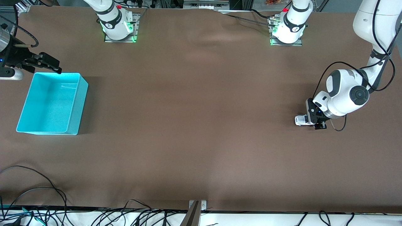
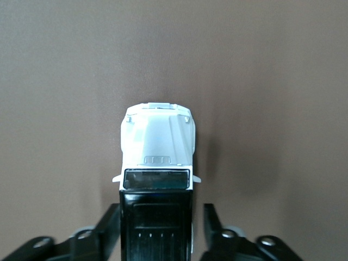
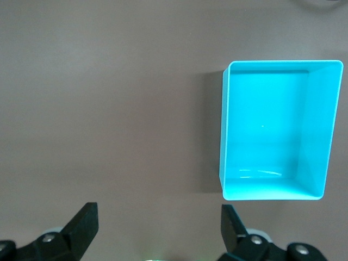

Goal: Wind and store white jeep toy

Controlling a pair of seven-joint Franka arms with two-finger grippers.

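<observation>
The white jeep toy (image 1: pixel 301 120) stands on the brown table toward the left arm's end. In the left wrist view the jeep (image 2: pixel 157 147) shows its white hood and black roof. My left gripper (image 1: pixel 314 121) is down at the table with its fingers on either side of the jeep's black roof (image 2: pixel 160 213); it is open, with a gap showing on one side. The turquoise bin (image 1: pixel 78 103) stands empty toward the right arm's end and also shows in the right wrist view (image 3: pixel 224 130). My right gripper (image 1: pixel 47 64) hangs open and empty (image 3: pixel 157 213) over the table at the bin's farther rim.
Both arm bases (image 1: pixel 117 28) (image 1: pixel 287 29) stand along the farther edge. Loose black cables (image 1: pixel 37 191) and a metal bracket (image 1: pixel 197 207) lie at the nearer edge. Bare brown table stretches between the jeep and the bin.
</observation>
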